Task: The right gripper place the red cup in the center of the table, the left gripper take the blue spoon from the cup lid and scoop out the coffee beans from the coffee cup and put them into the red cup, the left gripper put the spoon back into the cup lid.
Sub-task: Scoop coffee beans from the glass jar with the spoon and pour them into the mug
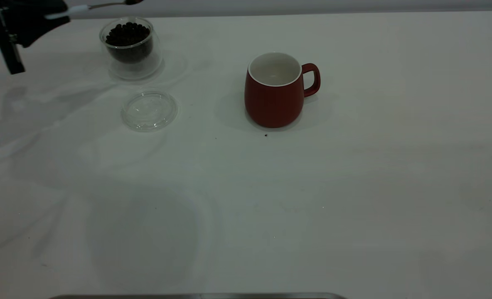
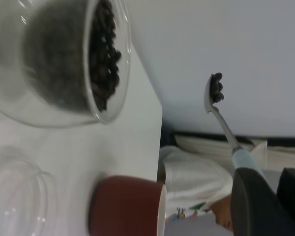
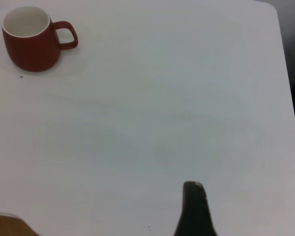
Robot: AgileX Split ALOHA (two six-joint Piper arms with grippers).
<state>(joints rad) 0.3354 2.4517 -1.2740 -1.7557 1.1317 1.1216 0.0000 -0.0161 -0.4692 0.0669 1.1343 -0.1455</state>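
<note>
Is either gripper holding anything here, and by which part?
The left gripper holds the blue spoon by its pale handle end, coffee beans in the bowl. The right gripper holds nothing visible.

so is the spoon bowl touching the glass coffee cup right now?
Apart. The left wrist view shows the blue spoon, bowl loaded with beans, held by the left gripper in the air, with open space between it and the coffee cup.

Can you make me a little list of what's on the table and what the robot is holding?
left tool: shut on blue spoon, raised above the coffee cup
spoon bowl: holds a few coffee beans
coffee cup: full of beans
cup lid: empty, flat on table
red cup: upright, looks empty
right tool: away from everything
</note>
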